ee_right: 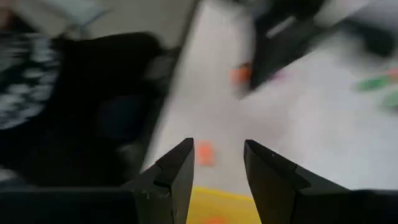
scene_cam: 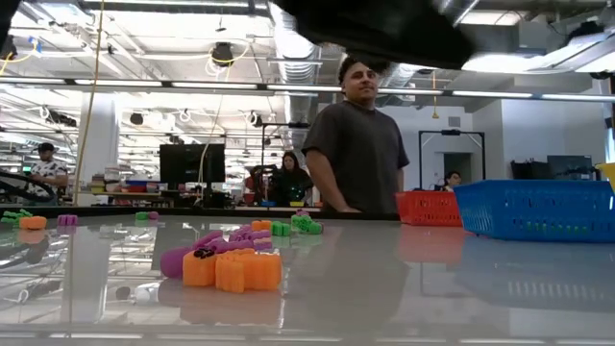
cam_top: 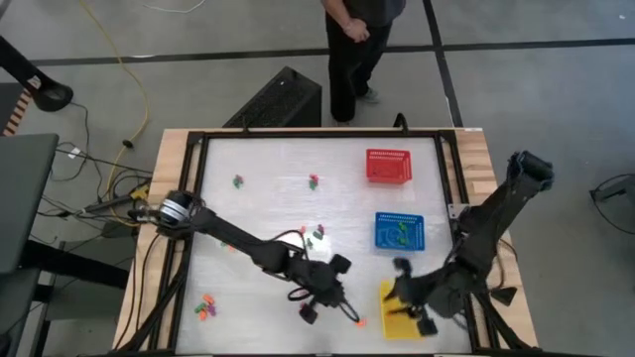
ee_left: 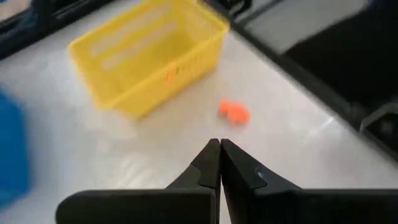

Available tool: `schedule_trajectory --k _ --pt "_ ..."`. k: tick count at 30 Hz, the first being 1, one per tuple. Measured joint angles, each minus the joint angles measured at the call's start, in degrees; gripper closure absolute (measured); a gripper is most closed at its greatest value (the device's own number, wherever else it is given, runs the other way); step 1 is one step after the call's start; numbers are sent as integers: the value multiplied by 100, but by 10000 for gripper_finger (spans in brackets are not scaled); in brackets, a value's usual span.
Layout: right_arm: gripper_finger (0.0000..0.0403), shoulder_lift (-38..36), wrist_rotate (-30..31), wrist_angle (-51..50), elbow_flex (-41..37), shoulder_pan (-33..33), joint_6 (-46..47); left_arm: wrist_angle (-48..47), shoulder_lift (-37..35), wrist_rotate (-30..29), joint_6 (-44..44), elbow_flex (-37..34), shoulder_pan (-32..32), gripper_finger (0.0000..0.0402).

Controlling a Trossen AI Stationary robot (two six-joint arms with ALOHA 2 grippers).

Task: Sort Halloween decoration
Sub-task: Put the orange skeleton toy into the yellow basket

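Note:
The Halloween decoration is small orange, green and purple trinkets scattered on the white table. One orange trinket (cam_top: 359,320) (ee_left: 234,112) lies just beside the yellow basket (cam_top: 402,319) (ee_left: 149,56). My left gripper (cam_top: 345,309) (ee_left: 219,146) is shut with nothing between its fingers, and it points at that trinket from a short way off. My right gripper (cam_top: 395,290) (ee_right: 217,155) hangs open over the yellow basket's left rim (ee_right: 217,211), holding nothing. More trinkets lie in clusters at the near left (cam_top: 205,307) (scene_cam: 235,271) and the table's middle (cam_top: 317,233).
A red basket (cam_top: 388,166) (scene_cam: 428,207) stands at the far right, with a blue basket (cam_top: 399,232) (scene_cam: 538,210) nearer. Small groups of trinkets lie farther back (cam_top: 238,181) (cam_top: 314,181). A person (cam_top: 352,50) (scene_cam: 360,144) stands beyond the far edge. A black frame (cam_top: 298,137) rims the table.

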Motion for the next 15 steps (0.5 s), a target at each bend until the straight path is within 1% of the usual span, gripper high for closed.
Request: schedule_trajectory --k 2,4,7,11,15 --pt "232 333 -378 165 87 -149 117 -501 -284 -345 34 -135 -67 401" --pt "232 735 -551 160 283 -287 145 -1014 -593 -601 -32 -333 -120 402" --pt "232 1363 -776 -94 624 -496 130 -1142 -1255 -884 -173 -905 -151 401" --pt "232 2143 -1212 -605 1322 -697 134 -833 -2399 -1403 -414 -2070 -172 401" --pt "232 2899 -1447 -1352 2176 -783 143 -37 -3670 -1932 -311 -3163 -150 401"
